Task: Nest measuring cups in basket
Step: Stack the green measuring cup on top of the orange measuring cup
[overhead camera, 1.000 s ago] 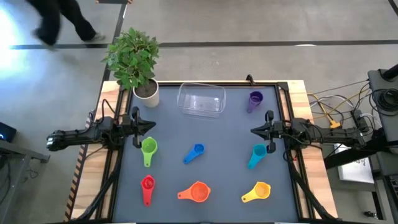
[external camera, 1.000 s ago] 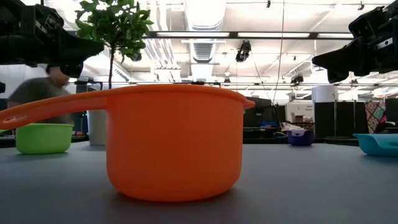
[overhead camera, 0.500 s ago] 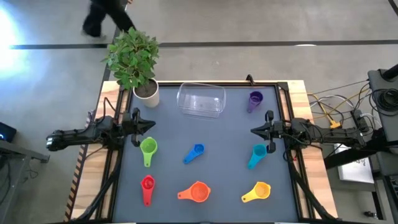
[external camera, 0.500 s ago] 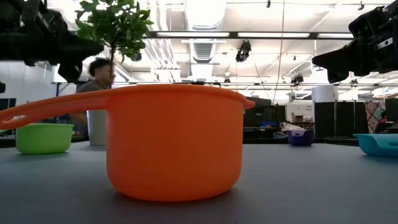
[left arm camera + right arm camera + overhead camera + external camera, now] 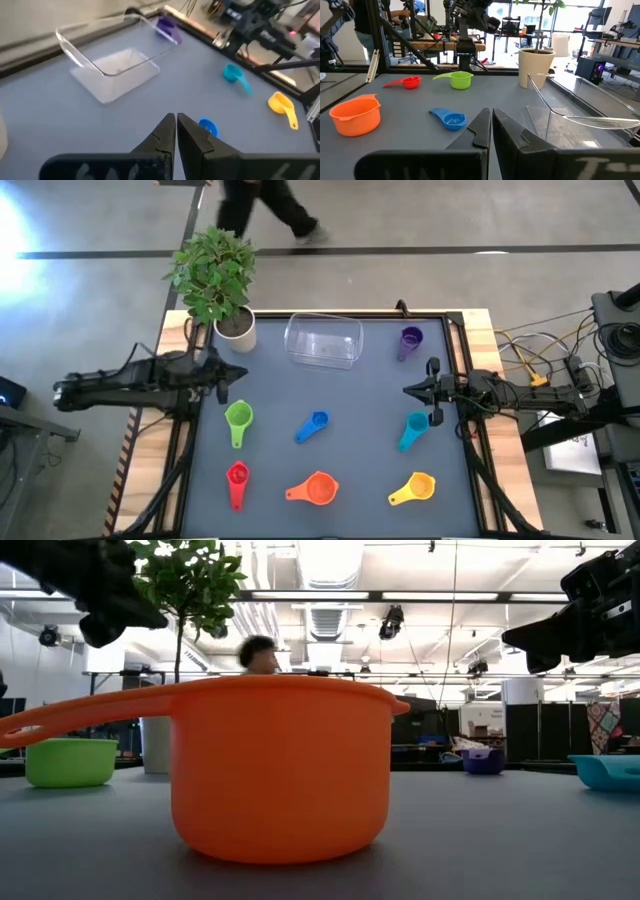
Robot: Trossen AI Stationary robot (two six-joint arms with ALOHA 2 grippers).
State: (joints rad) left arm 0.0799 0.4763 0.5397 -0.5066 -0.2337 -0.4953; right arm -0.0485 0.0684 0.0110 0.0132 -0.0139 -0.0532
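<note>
While our left gripper (image 5: 236, 373) hovers pinched shut and empty, the green cup (image 5: 239, 417) lies just below it, handle pointing away; the basket (image 5: 323, 340) sits nearby, right gripper (image 5: 413, 389) also shut.

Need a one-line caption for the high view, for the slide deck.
Seven coloured measuring cups lie scattered on a grey table beside an empty clear basket; left pincer and right pincer both shut, holding nothing.

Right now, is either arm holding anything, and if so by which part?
Nothing is held. The left gripper and the right gripper both have their jaws shut on nothing, above the grey table.
</note>
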